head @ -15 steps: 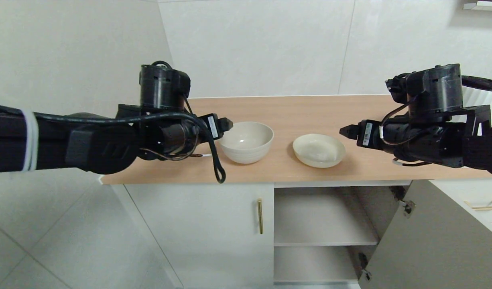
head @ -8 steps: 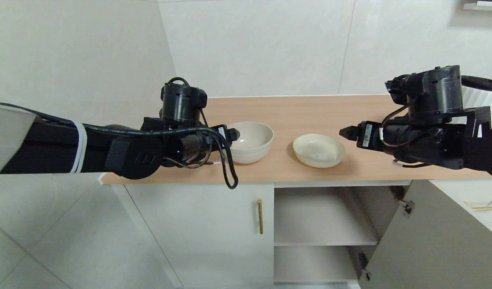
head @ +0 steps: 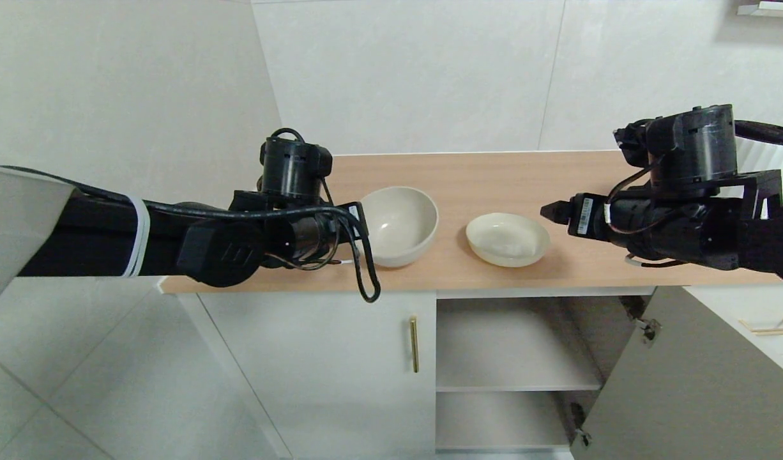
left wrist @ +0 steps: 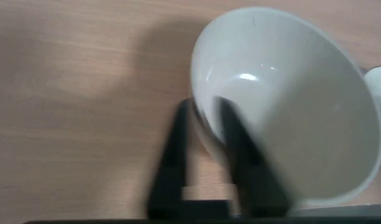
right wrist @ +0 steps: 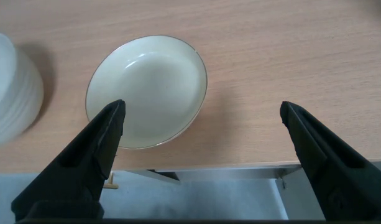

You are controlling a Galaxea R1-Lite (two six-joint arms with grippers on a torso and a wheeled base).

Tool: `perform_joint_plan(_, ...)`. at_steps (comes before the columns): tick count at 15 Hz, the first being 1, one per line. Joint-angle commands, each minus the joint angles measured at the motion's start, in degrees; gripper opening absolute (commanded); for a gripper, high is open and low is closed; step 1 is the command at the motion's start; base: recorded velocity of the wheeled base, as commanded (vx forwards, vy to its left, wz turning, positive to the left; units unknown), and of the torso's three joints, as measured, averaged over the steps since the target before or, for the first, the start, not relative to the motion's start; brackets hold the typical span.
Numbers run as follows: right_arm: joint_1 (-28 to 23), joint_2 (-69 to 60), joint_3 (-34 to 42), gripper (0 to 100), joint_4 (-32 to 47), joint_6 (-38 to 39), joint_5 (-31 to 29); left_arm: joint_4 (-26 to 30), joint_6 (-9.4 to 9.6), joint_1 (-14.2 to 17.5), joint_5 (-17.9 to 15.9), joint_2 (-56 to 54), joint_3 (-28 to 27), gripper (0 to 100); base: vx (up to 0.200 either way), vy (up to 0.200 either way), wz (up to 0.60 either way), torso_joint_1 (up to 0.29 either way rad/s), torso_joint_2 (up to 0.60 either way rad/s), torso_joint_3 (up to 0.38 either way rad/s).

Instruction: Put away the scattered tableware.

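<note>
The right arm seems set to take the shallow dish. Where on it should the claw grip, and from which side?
Probably the upturned rim on the side facing the right claw, one finger inside and one outside. The dish lies flat and low on the countertop, so only its rim offers a hold, and that side is free; the bowl is on the other.

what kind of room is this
Most likely a kitchen: a wooden counter with a bowl and a shallow dish on it runs along a tiled wall, and a cupboard below has one door open onto shelves.
</note>
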Motion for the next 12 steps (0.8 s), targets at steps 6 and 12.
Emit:
perform_joint_plan(6, 0.12, -0.06, -0.12, 100, 0.14, -0.08, 0.16, 0.14, 0.04, -0.03, -0.70, -6.18, 2.78, 0, 0.000, 0.000, 0.00, 0.000, 0.00, 0.000)
perform_joint_plan(12, -1.02, 6.89, -1.35, 100, 1.54, -0.43, -1.07, -0.03, -0.05, -0.21, -5.79, -10.04, 6.38, 0, 0.000, 0.000, 0.00, 0.000, 0.00, 0.000)
